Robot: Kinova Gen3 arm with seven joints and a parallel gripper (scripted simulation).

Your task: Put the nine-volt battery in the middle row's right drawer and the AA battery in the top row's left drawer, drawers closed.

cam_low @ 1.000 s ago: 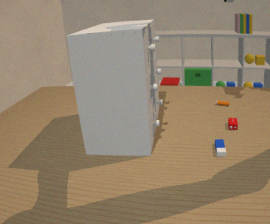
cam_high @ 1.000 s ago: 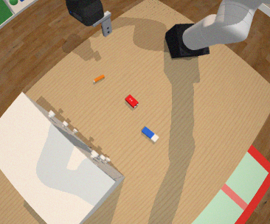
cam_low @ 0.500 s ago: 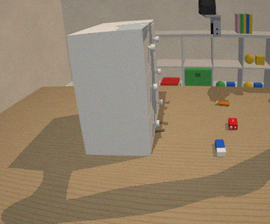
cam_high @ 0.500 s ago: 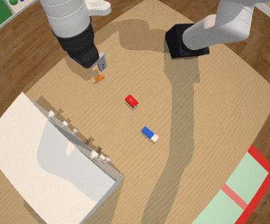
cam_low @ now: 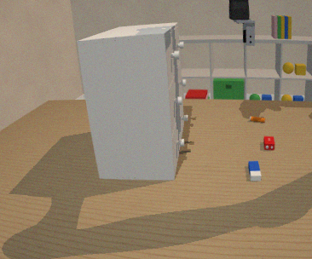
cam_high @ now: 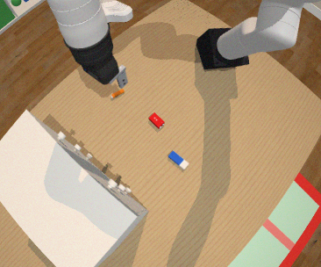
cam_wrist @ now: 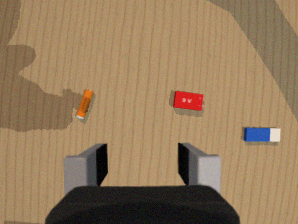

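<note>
The orange AA battery [cam_high: 117,93] [cam_low: 257,119] [cam_wrist: 85,104] lies flat on the wooden table [cam_high: 255,132]. The red nine-volt battery [cam_high: 156,119] [cam_low: 268,143] [cam_wrist: 188,100] lies near the table's middle. The small white chest [cam_high: 27,189] [cam_low: 129,106] stands at the table's left, and its knobbed drawer fronts [cam_high: 110,180] [cam_low: 177,102] look pushed in. My gripper [cam_high: 123,79] [cam_low: 249,36] [cam_wrist: 142,158] is open and empty. It hangs high above the table, close to the AA battery and pointing down. In the wrist view the AA battery lies ahead to the left and the nine-volt battery ahead to the right.
A blue and white block [cam_high: 178,159] [cam_low: 254,170] [cam_wrist: 261,134] lies beyond the nine-volt battery. The arm's black base [cam_high: 222,48] sits at the table's far edge. A shelf [cam_low: 248,68] with toys stands behind the table. A green and red mat [cam_high: 290,228] lies on the floor.
</note>
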